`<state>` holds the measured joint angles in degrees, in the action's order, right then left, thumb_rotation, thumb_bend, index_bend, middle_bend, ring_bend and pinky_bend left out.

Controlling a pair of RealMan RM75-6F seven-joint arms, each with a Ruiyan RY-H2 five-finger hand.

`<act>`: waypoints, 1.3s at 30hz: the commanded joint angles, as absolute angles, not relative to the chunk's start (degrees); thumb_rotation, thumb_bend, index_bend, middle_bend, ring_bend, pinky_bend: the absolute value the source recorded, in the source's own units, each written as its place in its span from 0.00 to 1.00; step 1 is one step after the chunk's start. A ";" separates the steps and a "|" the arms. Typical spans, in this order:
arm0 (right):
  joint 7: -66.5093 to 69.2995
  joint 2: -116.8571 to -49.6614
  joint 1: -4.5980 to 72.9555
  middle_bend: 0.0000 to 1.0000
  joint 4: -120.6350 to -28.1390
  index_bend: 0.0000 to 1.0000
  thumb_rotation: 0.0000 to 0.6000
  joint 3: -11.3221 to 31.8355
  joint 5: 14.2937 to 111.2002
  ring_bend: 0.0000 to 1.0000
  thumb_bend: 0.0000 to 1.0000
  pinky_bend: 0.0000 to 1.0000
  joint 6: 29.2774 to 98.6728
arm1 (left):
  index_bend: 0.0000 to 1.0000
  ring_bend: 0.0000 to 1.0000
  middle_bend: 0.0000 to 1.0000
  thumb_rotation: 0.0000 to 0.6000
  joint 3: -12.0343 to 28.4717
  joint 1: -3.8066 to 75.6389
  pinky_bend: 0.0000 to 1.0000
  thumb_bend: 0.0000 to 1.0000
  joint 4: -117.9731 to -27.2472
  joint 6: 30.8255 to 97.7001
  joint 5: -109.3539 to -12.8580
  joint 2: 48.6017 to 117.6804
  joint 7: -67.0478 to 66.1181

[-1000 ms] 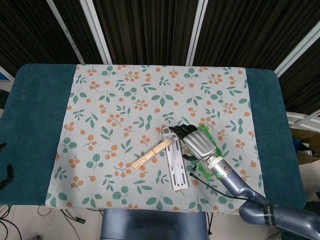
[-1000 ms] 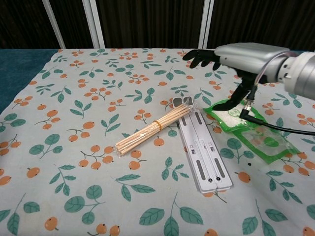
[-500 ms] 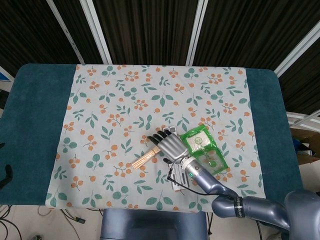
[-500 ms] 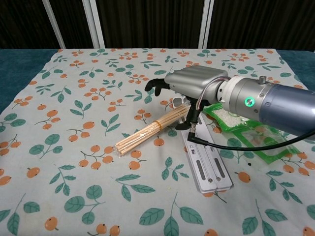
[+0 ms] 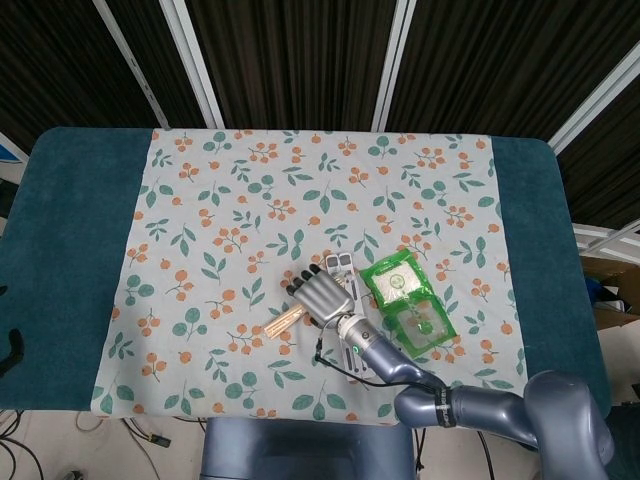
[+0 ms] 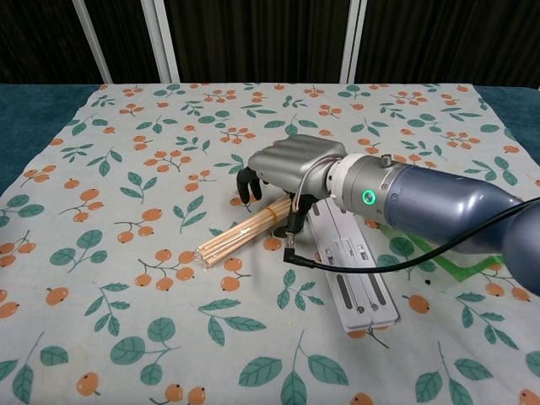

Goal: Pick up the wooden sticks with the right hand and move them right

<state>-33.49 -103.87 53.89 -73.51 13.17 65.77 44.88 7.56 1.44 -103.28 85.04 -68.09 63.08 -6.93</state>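
Note:
A bundle of thin wooden sticks (image 6: 238,234) (image 5: 282,321) lies aslant on the flowered cloth, tied with a yellow band. My right hand (image 6: 287,166) (image 5: 318,293) hovers palm-down over the bundle's upper right end, its fingers (image 6: 245,184) curled downward around that end. Whether they touch the sticks cannot be told. The sticks still rest on the cloth. The left hand shows only at the left edge of the head view.
A white flat folding stand (image 6: 353,270) lies just right of the sticks, partly under my forearm. A green plastic packet (image 5: 405,296) lies further right. The flowered cloth (image 5: 200,220) covers a teal table (image 5: 70,230).
My right hand has travelled left from above the green packet, across the white stand, to the sticks' upper end, and come down. The sticks have not moved.

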 commanded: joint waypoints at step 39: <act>-24.96 -94.81 50.50 0.52 -86.46 0.57 1.00 14.96 67.96 0.47 0.41 0.24 55.01 | 0.13 0.00 0.00 1.00 7.65 1.36 0.00 0.55 -104.35 84.80 -67.33 62.71 -6.22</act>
<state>-27.11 -97.32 51.79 -83.82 13.76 67.49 53.31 7.64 1.37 -104.34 84.80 -67.32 62.72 -6.22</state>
